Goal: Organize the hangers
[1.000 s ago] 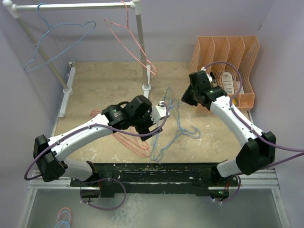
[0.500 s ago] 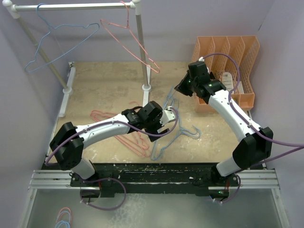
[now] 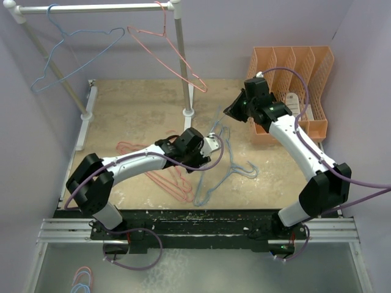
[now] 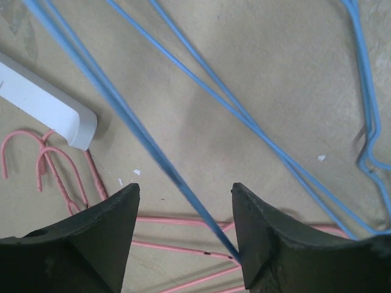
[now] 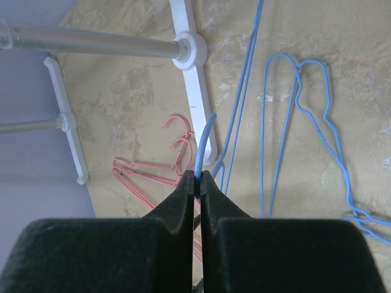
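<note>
- The right gripper [image 5: 197, 177] has its black fingers [image 5: 178, 204] pressed together on the hook end of a thin light-blue wire hanger [image 5: 203, 143]. It holds the hanger lifted off the sandy-tan table [image 3: 134, 110], just in front of the orange slotted file holder [image 3: 293, 67].
- The left gripper [image 4: 183, 190] has its fingers [image 4: 104, 235] well apart. A long wire of the same lifted blue hanger runs slantwise through the gap and comes close to one finger. No pinch shows.
- Below the left gripper, several pink-red wire hangers [image 3: 173, 182] lie flat in a loose heap. More light-blue hangers [image 3: 233, 165] are sprawled on the table beside them, near the white foot [image 5: 192, 91] of the rack.
- Farther back, the white pole rack [image 3: 91, 8] already carries one blue hanger [image 3: 73, 43] and one pink hanger [image 3: 171, 55], both hooked over its top bar.
- The step in hand appears to be a two-armed pick-up of one blue hanger from the pile, with most hangers still on the table.
- The next move likely calls for the left fingers to steady the frame. The right arm could then let go of the hook and leave the left gripper to hold the hanger without dragging the tangled neighbours along.
</note>
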Action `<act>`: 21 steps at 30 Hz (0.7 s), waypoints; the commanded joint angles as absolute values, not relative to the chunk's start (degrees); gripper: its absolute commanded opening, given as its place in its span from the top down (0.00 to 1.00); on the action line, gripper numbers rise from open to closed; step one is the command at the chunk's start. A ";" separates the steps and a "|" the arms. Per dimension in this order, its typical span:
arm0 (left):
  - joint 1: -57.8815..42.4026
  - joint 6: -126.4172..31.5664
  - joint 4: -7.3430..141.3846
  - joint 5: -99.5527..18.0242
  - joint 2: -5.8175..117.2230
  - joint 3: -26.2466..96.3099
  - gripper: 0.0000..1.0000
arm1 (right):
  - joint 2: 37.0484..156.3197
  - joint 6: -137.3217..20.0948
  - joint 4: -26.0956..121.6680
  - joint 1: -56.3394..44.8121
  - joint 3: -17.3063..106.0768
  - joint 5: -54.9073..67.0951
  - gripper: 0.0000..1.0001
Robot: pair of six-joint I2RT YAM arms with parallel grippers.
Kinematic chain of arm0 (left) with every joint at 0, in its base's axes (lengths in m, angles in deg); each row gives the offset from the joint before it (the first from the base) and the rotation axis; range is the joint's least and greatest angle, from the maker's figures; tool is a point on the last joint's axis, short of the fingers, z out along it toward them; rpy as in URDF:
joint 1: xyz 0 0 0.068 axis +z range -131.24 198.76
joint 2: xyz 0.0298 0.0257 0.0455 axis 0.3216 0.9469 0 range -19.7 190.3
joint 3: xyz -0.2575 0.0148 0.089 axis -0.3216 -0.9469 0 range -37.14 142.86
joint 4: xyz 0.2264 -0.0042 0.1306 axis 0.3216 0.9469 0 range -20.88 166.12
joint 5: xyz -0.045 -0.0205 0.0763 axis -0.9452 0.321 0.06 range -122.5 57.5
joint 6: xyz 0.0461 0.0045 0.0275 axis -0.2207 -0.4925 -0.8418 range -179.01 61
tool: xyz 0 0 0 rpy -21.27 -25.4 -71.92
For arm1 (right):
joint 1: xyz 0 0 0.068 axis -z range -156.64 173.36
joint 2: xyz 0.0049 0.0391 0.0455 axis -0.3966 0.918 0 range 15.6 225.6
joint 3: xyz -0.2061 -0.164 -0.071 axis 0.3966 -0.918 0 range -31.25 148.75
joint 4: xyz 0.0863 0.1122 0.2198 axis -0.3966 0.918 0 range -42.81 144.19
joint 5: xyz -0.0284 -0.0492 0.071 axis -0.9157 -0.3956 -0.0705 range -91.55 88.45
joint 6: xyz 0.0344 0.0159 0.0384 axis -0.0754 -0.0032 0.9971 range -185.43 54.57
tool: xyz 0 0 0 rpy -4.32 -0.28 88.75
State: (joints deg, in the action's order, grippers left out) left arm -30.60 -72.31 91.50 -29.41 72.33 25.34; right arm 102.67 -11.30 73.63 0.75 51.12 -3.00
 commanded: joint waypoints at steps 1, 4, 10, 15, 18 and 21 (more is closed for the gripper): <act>-30.22 -73.22 89.90 -30.09 71.19 23.57 0.46 | 102.56 -10.37 70.35 1.56 52.37 0.01 1.00; -30.02 -72.93 91.20 -31.14 71.28 23.76 0.81 | 102.94 -10.23 69.82 1.82 52.52 0.94 1.00; -28.84 -74.65 94.60 -30.15 67.89 25.58 1.00 | 103.78 -11.69 69.06 2.39 54.36 2.63 1.00; -26.51 -75.91 97.81 -29.49 59.78 26.43 1.00 | 103.85 -15.29 70.44 2.88 59.36 2.71 0.88; -25.43 -76.52 100.08 -25.88 56.07 25.78 1.00 | 103.61 -16.96 71.48 2.97 63.35 2.27 0.32; -22.77 -76.56 104.38 -25.05 52.78 25.47 1.00 | 103.14 -18.05 74.04 2.97 67.73 0.25 0.01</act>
State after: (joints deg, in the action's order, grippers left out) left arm -25.36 -74.71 99.32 -27.20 57.31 23.79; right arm 105.23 -14.29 73.06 2.52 60.80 2.44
